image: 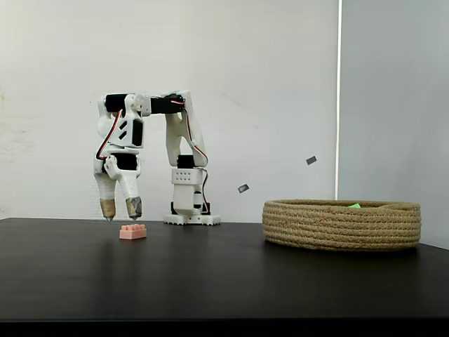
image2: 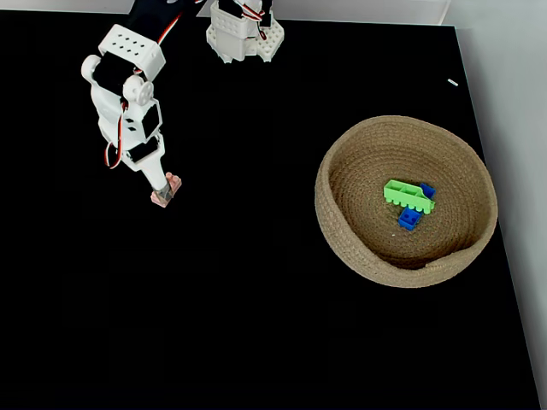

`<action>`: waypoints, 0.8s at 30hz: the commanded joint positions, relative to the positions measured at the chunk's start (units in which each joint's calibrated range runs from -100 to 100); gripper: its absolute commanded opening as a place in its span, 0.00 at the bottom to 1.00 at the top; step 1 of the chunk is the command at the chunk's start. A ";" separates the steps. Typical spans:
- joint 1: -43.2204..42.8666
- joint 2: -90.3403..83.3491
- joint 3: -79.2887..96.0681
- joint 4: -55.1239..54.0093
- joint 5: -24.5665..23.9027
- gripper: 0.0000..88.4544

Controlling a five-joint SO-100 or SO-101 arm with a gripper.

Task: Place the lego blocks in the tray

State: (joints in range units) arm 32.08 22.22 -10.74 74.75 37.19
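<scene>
Black table (image: 280, 281), white wall behind; the gripper (image: 121, 208) hangs spread just above the pink brick (image: 132, 232), green brick (image2: 408, 196) and blue brick (image2: 409, 220) already in the basket (image2: 342, 239). Drop squarely astride, then pinch

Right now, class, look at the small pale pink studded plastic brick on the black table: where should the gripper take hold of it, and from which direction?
Grip the small pale pink studded plastic brick across its two flat side walls, coming straight down from above. It lies flat, studs up, alone on the black table, so nothing blocks a vertical approach. The gripper hangs over it with its jaws apart, fingertips pointing down.
</scene>
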 commanded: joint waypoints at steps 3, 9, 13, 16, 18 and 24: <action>-0.59 -0.04 -5.45 -0.49 -0.98 0.35; -1.91 0.31 -3.26 -0.49 -1.27 0.32; -2.41 0.39 -2.26 -0.49 -1.03 0.35; -3.23 0.82 -2.08 -0.49 -1.07 0.36; -3.73 0.82 -1.44 -0.49 -1.12 0.35; -4.22 -0.04 2.21 -0.49 0.20 0.35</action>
State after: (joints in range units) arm 27.93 24.17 -8.88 74.34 36.51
